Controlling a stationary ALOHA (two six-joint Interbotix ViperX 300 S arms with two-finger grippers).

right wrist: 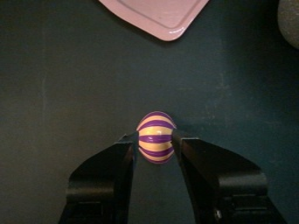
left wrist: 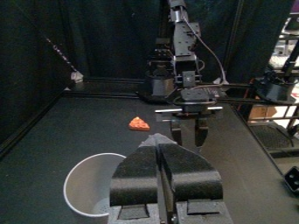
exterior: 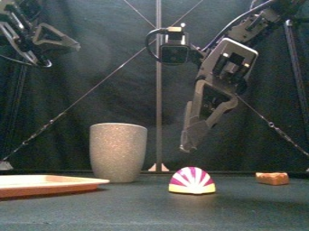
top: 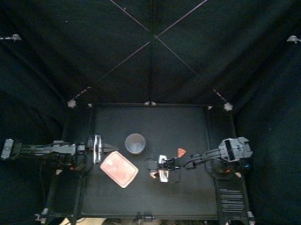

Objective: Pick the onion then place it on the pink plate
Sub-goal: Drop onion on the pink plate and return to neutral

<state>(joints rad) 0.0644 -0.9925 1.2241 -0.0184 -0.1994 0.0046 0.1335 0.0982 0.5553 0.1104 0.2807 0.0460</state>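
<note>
The onion (exterior: 192,180), a small dome striped purple, white and yellow, lies on the black table near the front middle. My right gripper (exterior: 190,144) hangs just above it, tilted, apart from it. In the right wrist view the onion (right wrist: 156,138) shows between the tips of the open right gripper (right wrist: 156,150). The pink plate (top: 118,169) lies flat to the left of the onion, with nothing on it. My left gripper (left wrist: 163,162) is shut and holds nothing; it rests at the table's left side (top: 90,150).
A tall grey speckled cup (exterior: 118,152) stands behind the plate's (exterior: 42,185) right end. A small orange toy (exterior: 273,178) lies on the table to the right of the onion; it also shows as an orange toy (left wrist: 142,123) in the left wrist view.
</note>
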